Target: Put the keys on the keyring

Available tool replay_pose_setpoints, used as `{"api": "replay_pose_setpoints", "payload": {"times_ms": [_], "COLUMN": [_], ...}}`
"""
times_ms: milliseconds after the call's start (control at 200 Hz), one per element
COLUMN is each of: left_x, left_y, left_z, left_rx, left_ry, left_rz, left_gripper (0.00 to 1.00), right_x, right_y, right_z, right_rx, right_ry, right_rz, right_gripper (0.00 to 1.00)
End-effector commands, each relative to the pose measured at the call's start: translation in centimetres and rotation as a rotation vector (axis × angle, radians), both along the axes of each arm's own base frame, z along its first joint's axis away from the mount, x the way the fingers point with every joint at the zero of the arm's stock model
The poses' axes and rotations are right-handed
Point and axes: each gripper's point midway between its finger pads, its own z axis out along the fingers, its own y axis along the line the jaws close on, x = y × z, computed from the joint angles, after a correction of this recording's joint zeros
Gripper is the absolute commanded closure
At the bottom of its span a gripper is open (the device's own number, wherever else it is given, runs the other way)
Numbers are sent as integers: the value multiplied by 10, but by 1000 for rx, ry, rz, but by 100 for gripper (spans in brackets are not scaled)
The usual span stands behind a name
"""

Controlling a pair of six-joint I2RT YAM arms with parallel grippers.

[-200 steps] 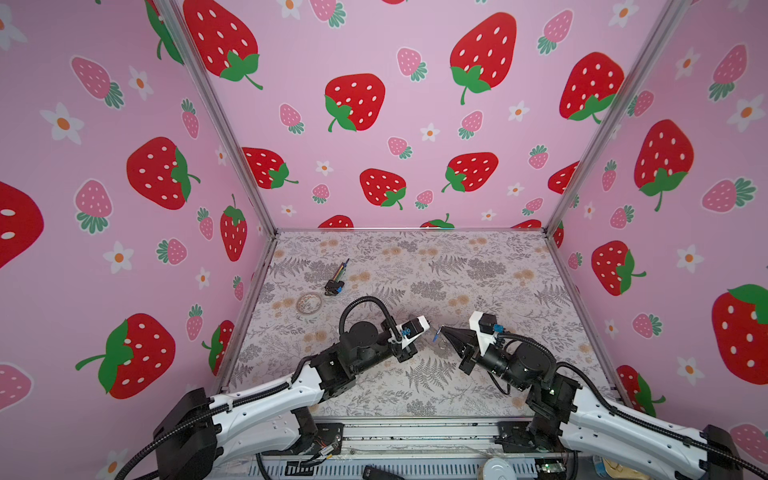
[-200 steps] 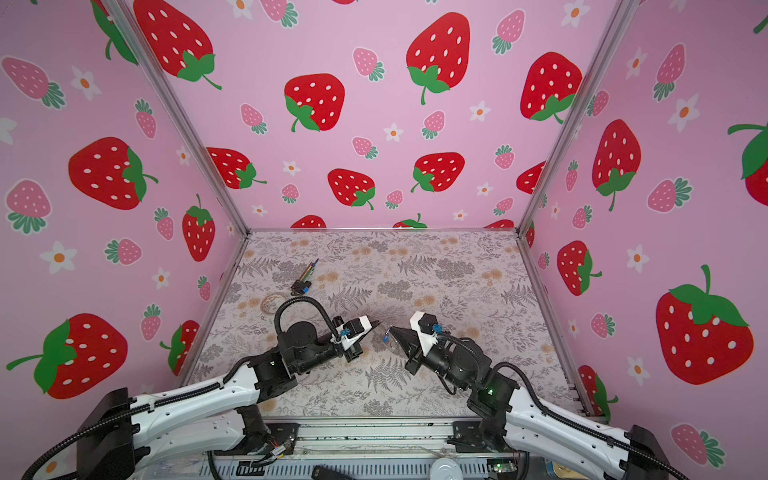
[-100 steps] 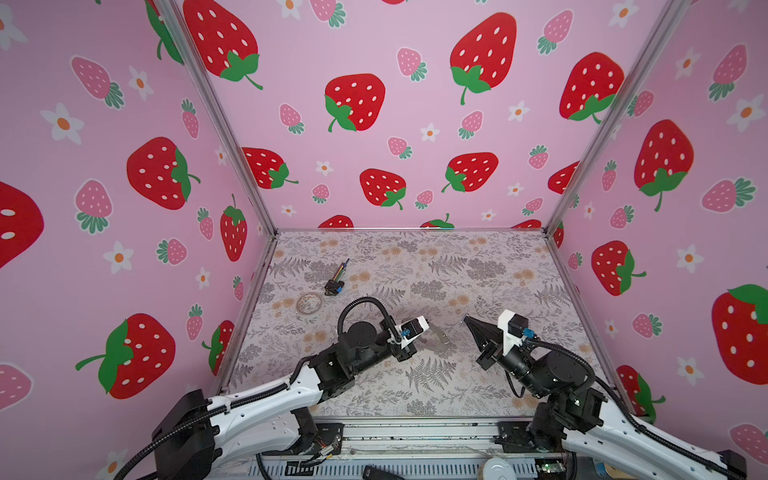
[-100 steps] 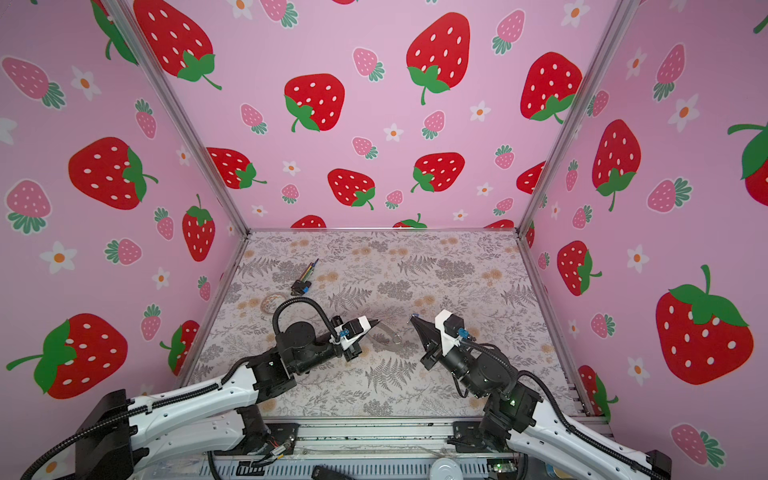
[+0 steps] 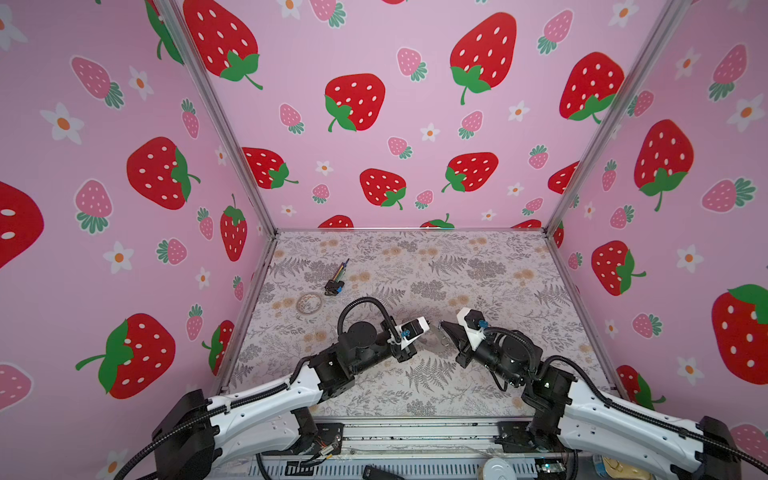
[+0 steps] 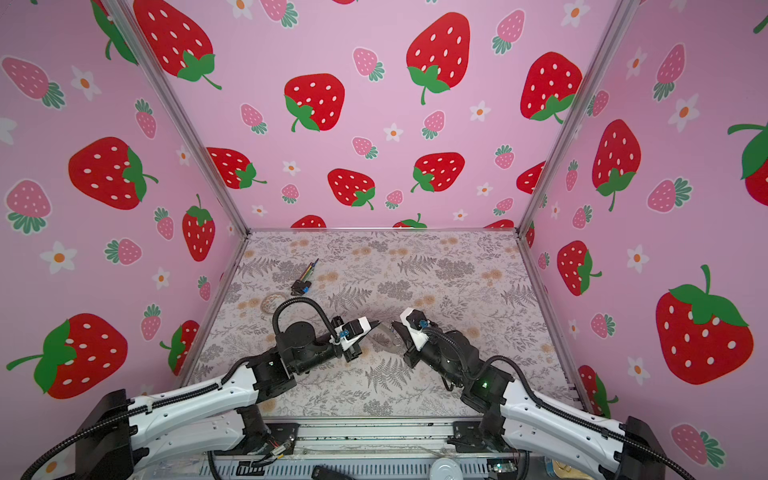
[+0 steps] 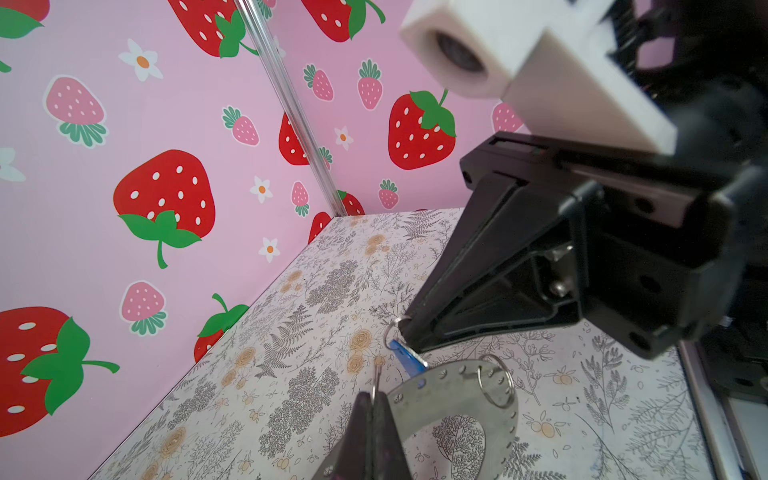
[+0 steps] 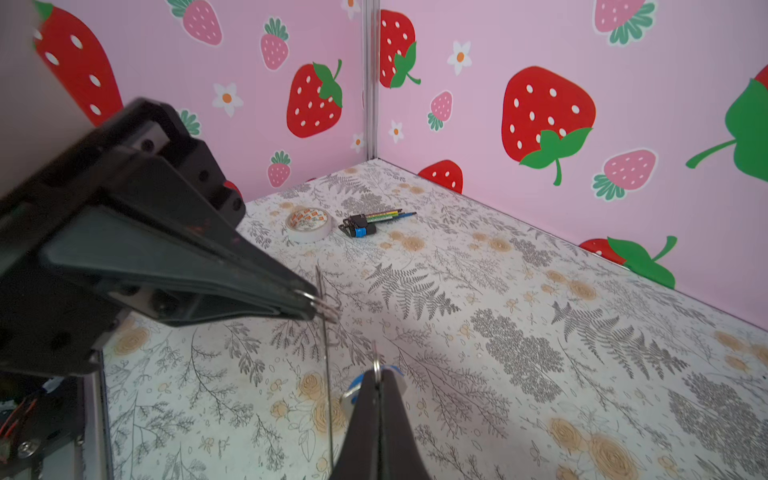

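The keyring (image 7: 457, 401) is a flat grey metal ring with small holes round its rim. My left gripper (image 7: 374, 415) is shut on a thin wire loop on that rim and holds it above the table. In the right wrist view the keyring (image 8: 327, 374) shows edge-on as a thin line. The keys (image 7: 405, 357), a blue tag with a small silver key (image 8: 351, 397), hang from a little ring on which my right gripper (image 8: 376, 380) is shut. In both top views the left gripper (image 5: 430, 329) (image 6: 376, 324) and right gripper (image 5: 443, 325) (image 6: 393, 326) meet tip to tip mid-table.
A pale tape roll (image 5: 309, 302) (image 8: 309, 226) and a black-and-blue plug with coloured wires (image 5: 336, 282) (image 8: 365, 226) lie at the back left of the floral table. Strawberry-print walls close in the left, back and right. A second small split ring (image 7: 496, 386) hangs on the keyring.
My right gripper drew back to the right half a second ago and has come in again, its tip at the left gripper's tip. The left arm has barely moved.
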Motion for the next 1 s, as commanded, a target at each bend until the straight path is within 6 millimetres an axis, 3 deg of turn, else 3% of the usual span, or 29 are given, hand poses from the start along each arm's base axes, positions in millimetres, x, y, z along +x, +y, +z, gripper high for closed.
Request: {"api": "replay_pose_setpoints", "payload": {"times_ms": [0, 490, 991], "left_x": [1, 2, -5], "left_y": [0, 0, -3], "left_z": [24, 27, 31], "left_rx": [-61, -80, -99], "left_ry": [-30, -9, -12], "left_rz": [7, 12, -27], "left_gripper": [100, 100, 100], "right_x": [-12, -20, -10], "right_y": [4, 16, 17], "right_z": [20, 18, 15], "right_rx": [91, 155, 157], "right_ry": [-35, 5, 31], "right_rz": [67, 134, 81], "right_gripper": [100, 100, 100]}}
